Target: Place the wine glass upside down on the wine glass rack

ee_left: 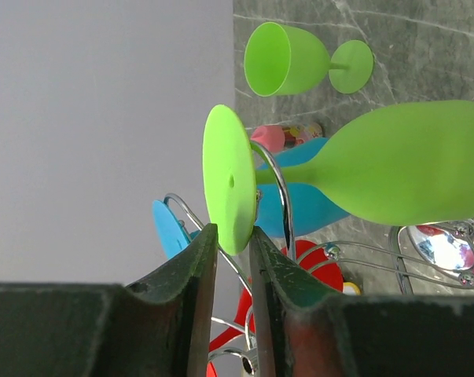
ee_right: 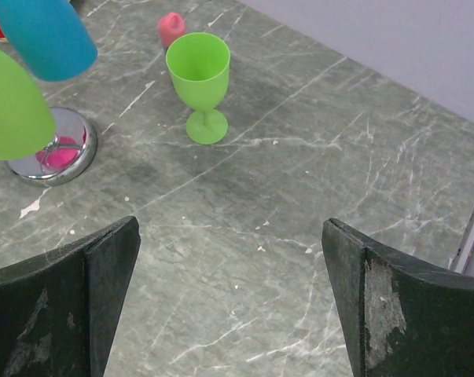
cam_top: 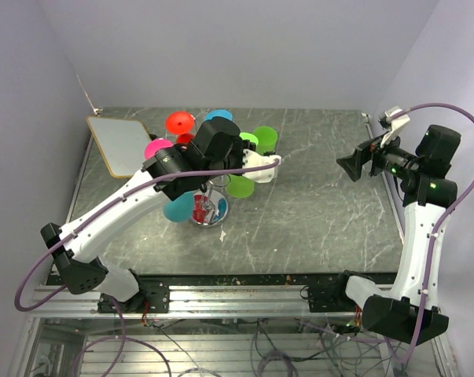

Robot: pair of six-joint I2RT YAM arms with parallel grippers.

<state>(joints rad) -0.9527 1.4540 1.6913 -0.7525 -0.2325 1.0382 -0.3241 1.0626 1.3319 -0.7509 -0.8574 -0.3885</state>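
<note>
My left gripper reaches over the wine glass rack, a silver wire stand on a round chrome base. In the left wrist view the gripper is opening to let go of the rim of the flat foot of a green wine glass. Its bowl hangs down toward the chrome base, and its stem lies in a curled wire arm. The bowl also shows in the top view. My right gripper is open and empty over bare table.
Blue, red and pink glasses hang on the rack. A second green glass stands upright on the table behind it, also in the right wrist view. A small pink object lies nearby. A white board lies at the back left.
</note>
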